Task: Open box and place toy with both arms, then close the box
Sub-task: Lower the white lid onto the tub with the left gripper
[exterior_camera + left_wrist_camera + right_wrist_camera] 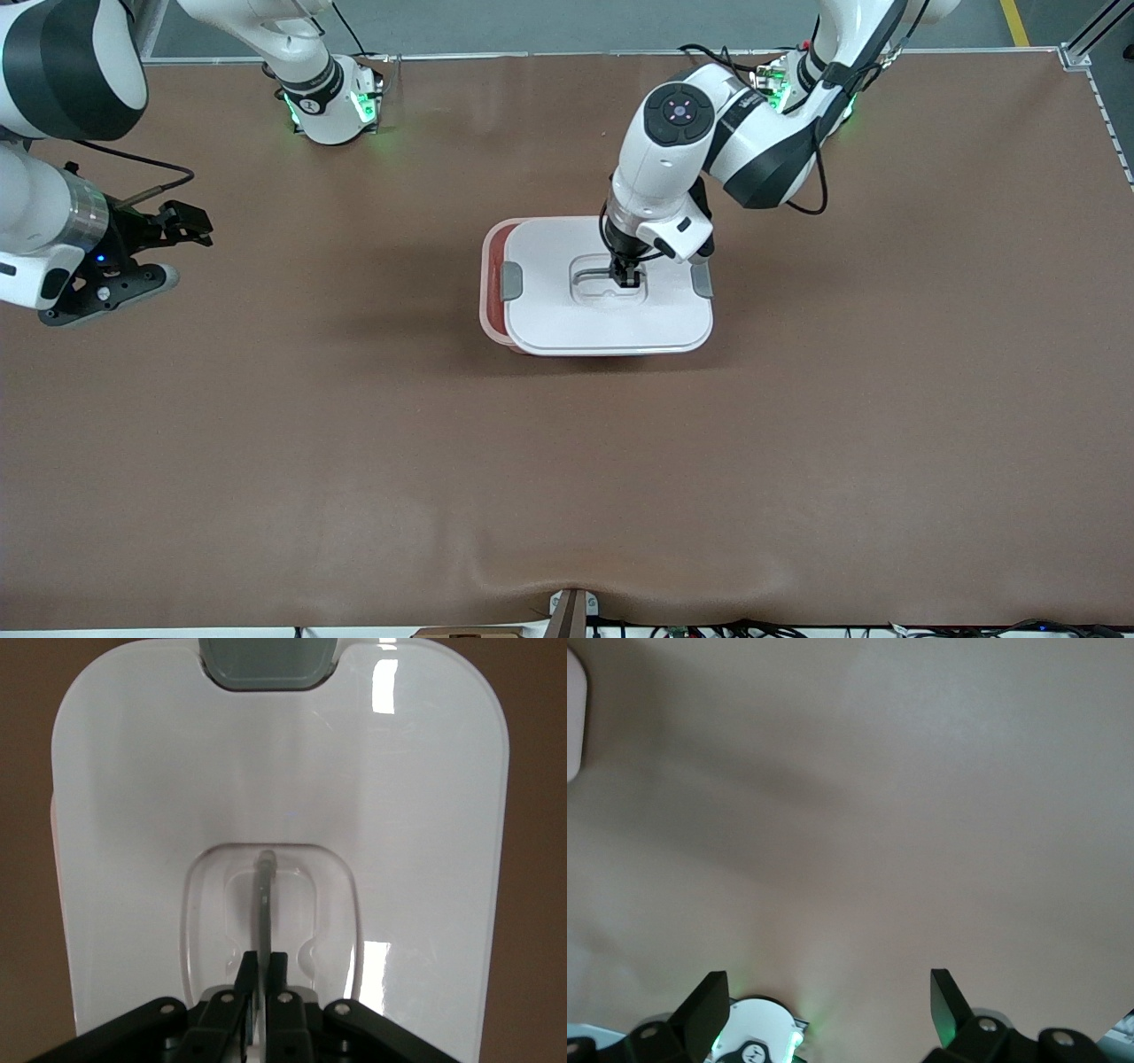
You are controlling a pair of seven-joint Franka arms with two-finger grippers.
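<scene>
On the table (797, 443), box (611, 328) lies lengthwise between arm ends.

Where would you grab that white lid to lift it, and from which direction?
Best by the thin upright handle in the recessed centre of the lid, coming straight down from above. The lid is flat and wide, so its edges give little to pinch, while the handle fits between two fingers. The left gripper is shut on the handle this way; the right gripper waits open over the table's right-arm end.

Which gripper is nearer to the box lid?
Left. The left gripper is shut on the handle of the box lid; the right gripper waits open over the table's right-arm end.
</scene>
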